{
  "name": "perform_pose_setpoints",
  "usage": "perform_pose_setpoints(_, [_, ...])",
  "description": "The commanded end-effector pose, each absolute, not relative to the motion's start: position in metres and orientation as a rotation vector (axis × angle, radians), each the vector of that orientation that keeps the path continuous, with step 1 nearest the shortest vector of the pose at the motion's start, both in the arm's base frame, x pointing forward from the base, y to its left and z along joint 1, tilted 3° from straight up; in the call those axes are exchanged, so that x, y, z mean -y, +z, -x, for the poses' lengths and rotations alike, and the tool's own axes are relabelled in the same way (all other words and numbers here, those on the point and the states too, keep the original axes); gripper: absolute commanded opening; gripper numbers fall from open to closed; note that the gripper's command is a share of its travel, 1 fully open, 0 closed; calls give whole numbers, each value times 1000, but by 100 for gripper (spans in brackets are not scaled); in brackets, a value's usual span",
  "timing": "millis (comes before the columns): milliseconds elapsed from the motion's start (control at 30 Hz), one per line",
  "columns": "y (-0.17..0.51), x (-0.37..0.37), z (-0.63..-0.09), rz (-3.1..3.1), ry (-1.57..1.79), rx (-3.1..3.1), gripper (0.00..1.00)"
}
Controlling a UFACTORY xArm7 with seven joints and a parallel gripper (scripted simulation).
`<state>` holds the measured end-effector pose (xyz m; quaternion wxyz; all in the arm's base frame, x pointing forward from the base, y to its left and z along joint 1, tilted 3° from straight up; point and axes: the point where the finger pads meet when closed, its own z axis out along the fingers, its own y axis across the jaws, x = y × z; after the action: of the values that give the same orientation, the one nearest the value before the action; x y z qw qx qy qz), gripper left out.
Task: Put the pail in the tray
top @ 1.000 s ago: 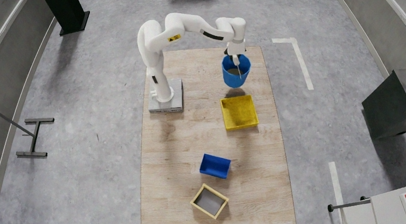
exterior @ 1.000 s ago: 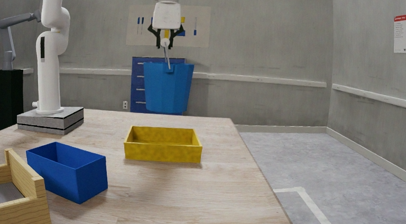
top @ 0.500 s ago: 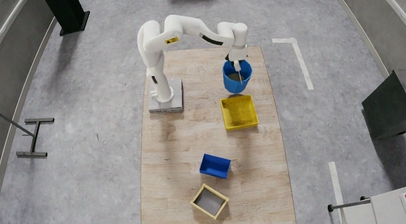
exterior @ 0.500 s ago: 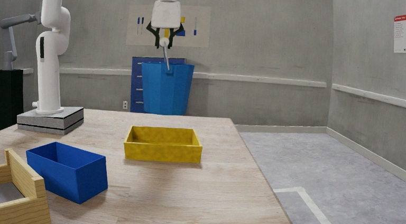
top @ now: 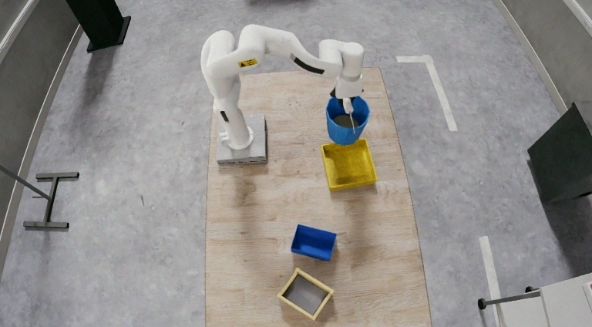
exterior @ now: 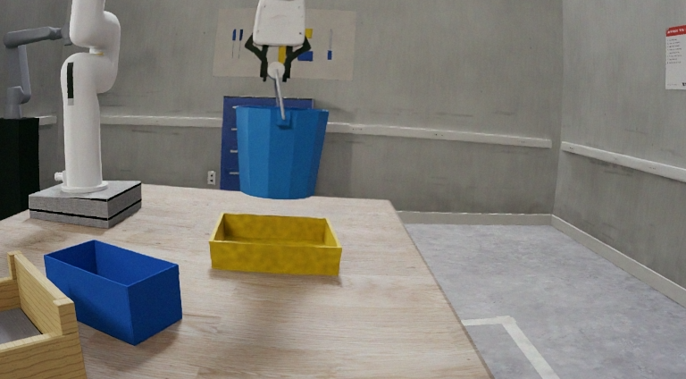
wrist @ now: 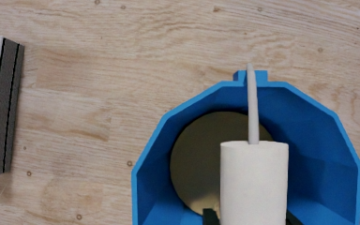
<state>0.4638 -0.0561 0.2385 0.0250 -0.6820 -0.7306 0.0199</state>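
My gripper is shut on the white grip of the pail's handle. The blue pail hangs upright from it, well above the table. The yellow drip tray lies on the wooden table, just in front of the pail and below it. In the top view the pail's base overlaps the tray's far edge. In the wrist view I see down into the pail to its dark floor; the tray is out of sight there.
A dark blue open box and a wooden-framed tray lie nearer the front of the table. The arm's base stands at the table's left side.
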Motion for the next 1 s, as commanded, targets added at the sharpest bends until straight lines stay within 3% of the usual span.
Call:
perform_pose_setpoints(0, [241, 66, -465, 2111, 56, 2264, 0])
perform_pose_setpoints(967, [241, 139, -462, 2111, 56, 2264, 0])
